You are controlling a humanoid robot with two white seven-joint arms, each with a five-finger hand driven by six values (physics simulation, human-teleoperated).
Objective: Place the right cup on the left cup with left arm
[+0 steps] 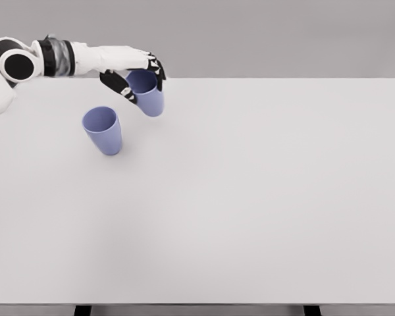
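Two lavender-blue cups are in the head view. One cup (103, 130) stands upright on the white table (250, 197) at the left. The other cup (147, 93) is up and to its right, gripped by my left hand (139, 77), whose dark fingers wrap around its rim and upper wall. The held cup looks slightly tilted and seems to hover just above the table near the far edge. The two cups are apart, with a small gap between them. My left arm (59, 58) reaches in from the upper left.
The table's far edge (283, 78) runs just behind the held cup. Two dark table legs (83, 310) show at the bottom edge. Grey wall lies behind.
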